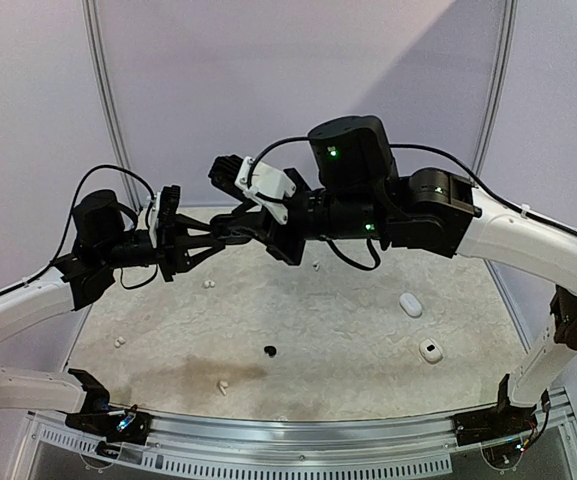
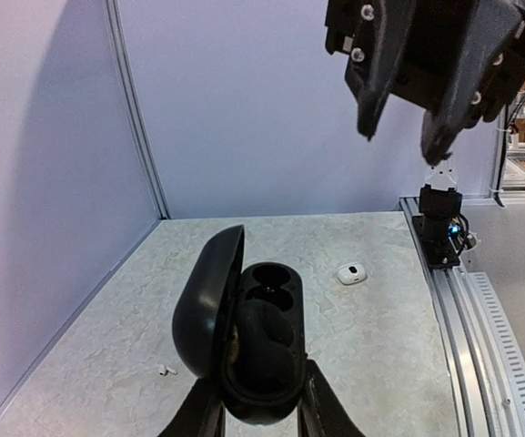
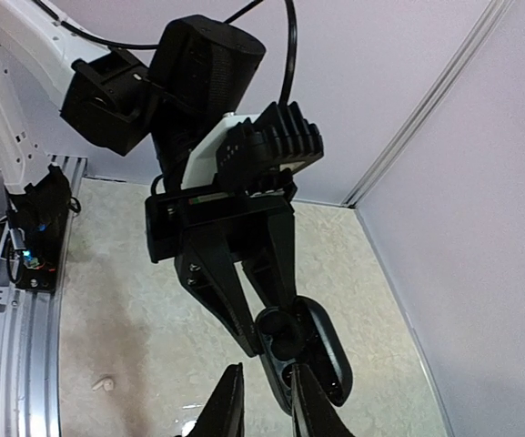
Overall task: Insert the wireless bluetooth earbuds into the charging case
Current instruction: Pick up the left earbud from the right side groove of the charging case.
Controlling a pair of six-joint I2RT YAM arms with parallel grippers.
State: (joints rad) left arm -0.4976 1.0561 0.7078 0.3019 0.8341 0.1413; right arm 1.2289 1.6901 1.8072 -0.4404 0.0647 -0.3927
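Clamping open case (image 2: 253,337) in left gripper (image 2: 260,405), fingers (image 2: 194,417) cropped; can't read its dark wells. Hovering right gripper (image 3: 267,405) just above, slightly parted, looks empty.

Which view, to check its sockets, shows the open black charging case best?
The left wrist view: the open black pebble-shaped charging case fills the foreground, interior exposed. The right wrist view shows it partly behind the left fingers; the top external view leaves it indistinct.

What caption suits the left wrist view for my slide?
Left gripper holds an open black charging case while the right gripper hovers above.
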